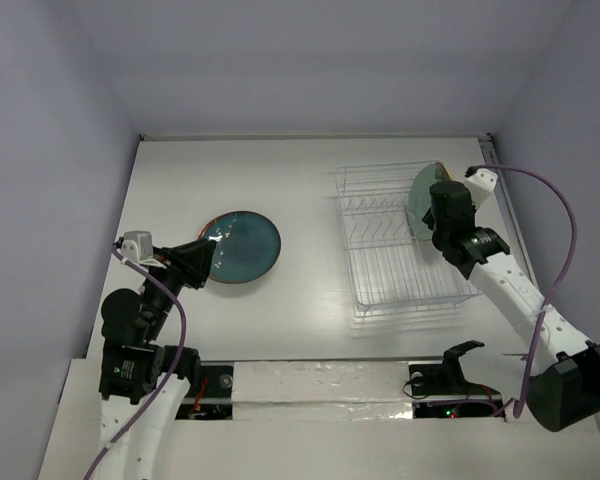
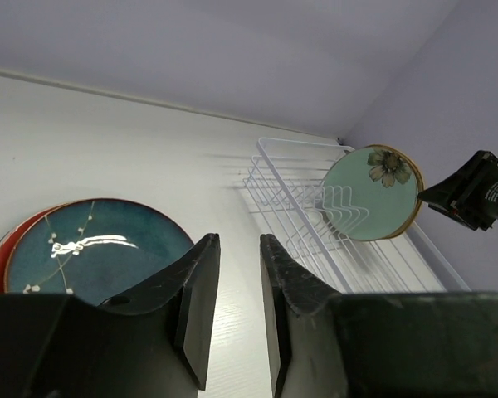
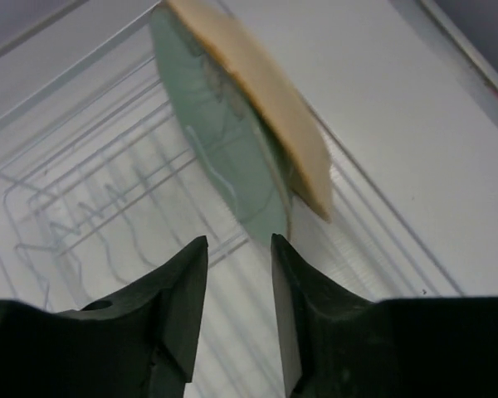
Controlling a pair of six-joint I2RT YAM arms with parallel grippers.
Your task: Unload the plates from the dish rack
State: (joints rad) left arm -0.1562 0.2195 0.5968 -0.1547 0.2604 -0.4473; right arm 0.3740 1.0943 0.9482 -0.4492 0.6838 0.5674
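Observation:
A dark teal plate lies flat on the table at the left, on top of a red plate whose rim shows under it. My left gripper is open and empty at the teal plate's near left edge; its jaws stand apart over bare table. The clear wire dish rack is at the right. A mint green plate stands upright in it, with a tan plate right behind it. My right gripper is open and empty just short of the mint plate's edge.
The rack's near rows of tines hold nothing. The table's right edge runs close beside the rack. The right arm's purple cable loops over that side. White walls close in the back and sides.

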